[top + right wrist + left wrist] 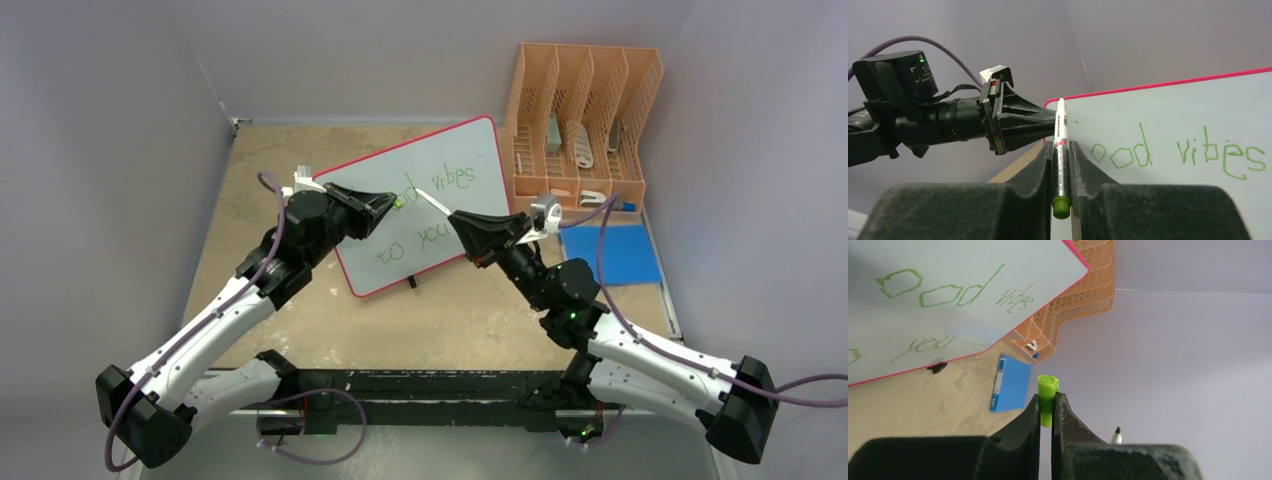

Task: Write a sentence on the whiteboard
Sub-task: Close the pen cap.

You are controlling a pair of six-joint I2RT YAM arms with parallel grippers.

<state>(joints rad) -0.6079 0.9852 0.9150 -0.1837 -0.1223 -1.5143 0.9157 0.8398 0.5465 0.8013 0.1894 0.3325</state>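
Evidently the sentence (466, 180) is unfinished: green letters reading "ood vibes" over "to you" are found on the board (470, 140). The board is set askew at the middle of the surface (470, 320), just left of an orange rack (585, 110), with a blue rectangle (610, 250) beside its near right corner.

The left fingers (390, 204) are poised over the board's left part and are closed on a green cap (1048, 390), which juts out past their tips. The right fingers (452, 216) are held opposite, near but apart, and are clamped on the barrel of a white marker (1061, 132) whose nib end is pointed toward the left fingers.

The step in hand is judged to be recapping. For this to be done well:
- The cap's mouth should be brought onto the marker's axis before any closing move. Which end of the cap faces the nib cannot be told.
- The approach should be made slowly and straight, and pressed until the cap is seated.
- Both tools should be kept clear of the board so that wet ink is not smeared.
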